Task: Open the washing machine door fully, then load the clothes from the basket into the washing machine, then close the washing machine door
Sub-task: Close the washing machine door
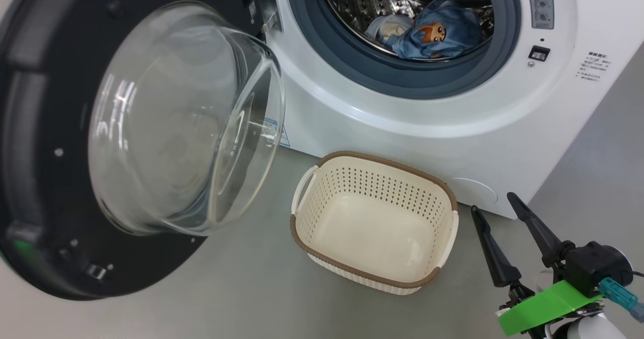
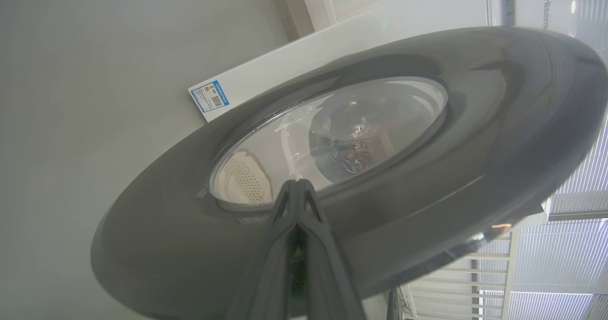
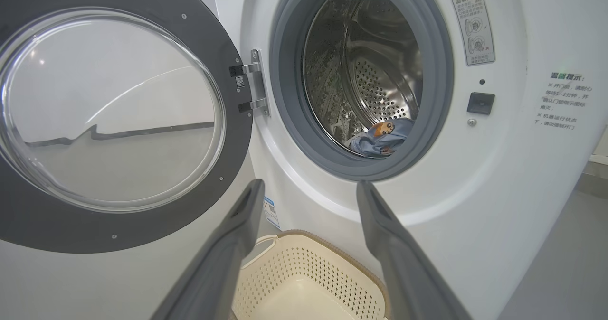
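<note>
the floor (image 1: 241,299) is plain grey. the left claw (image 2: 297,187) is shut tight with nothing in it. its tip sits right at the outer face of the door (image 2: 427,177), just under the glass bowl (image 2: 342,135). one cannot tell if it really touches. the right claw (image 1: 491,201) is wide open and has hold of nothing. it is held up in front of the washing machine, well above the floor and the basket (image 1: 352,154). the basket sits on the floor in front of the washing machine (image 1: 402,128), and there is nothing in it. the clothes (image 1: 437,32) lie inside the drum (image 3: 375,73), low down near the front. the door stands open, out to the left on its hinge (image 3: 256,87).

the door looks big, stiff and a bit heavy. its black face is shiny, so a claw may slip on it. the glass could crack, so it is better not to poke it. the best spot to push is likely the black ring near the edge far from the hinge, slow and steady. the clothes are soft and light, and they sit clear of the rubber ring (image 1: 352,72).
</note>
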